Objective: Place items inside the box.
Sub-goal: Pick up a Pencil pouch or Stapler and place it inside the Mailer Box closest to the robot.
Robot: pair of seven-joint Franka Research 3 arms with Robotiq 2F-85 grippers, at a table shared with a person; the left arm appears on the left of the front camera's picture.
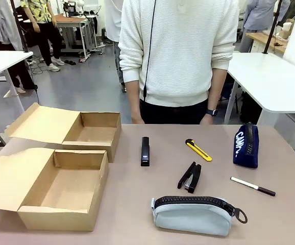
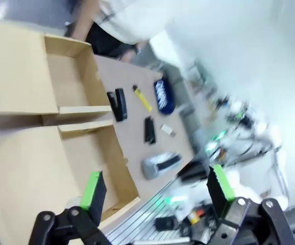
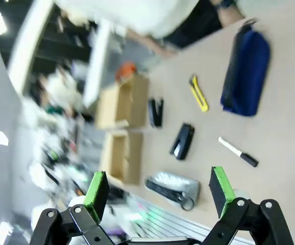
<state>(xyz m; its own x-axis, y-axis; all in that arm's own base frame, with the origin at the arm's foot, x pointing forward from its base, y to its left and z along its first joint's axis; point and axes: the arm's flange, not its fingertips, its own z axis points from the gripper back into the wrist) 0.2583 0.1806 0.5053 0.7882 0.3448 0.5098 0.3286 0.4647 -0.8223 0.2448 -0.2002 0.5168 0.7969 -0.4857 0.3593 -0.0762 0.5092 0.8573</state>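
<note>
Front view puts the grey pouch point(image 1: 191, 214) at the near edge of the bench point(image 1: 132, 204), well right of the wider box point(image 1: 55, 217), which stands open and bare inside, while the left pincer point(image 2: 156, 185) and right pincer point(image 3: 158, 184) both gape wide, holding nothing. We judge nothing is placed yet, so we should grip across the pouch's short width at mid-body, clear of the zip pull, then lift above the box wall. We count two boxes with the narrower box point(image 1: 100, 120), two pouches with the blue pouch point(image 1: 246, 144), two staplers, both gaping, one yellow knife point(image 1: 198, 150) and one pen point(image 1: 252, 186).
</note>
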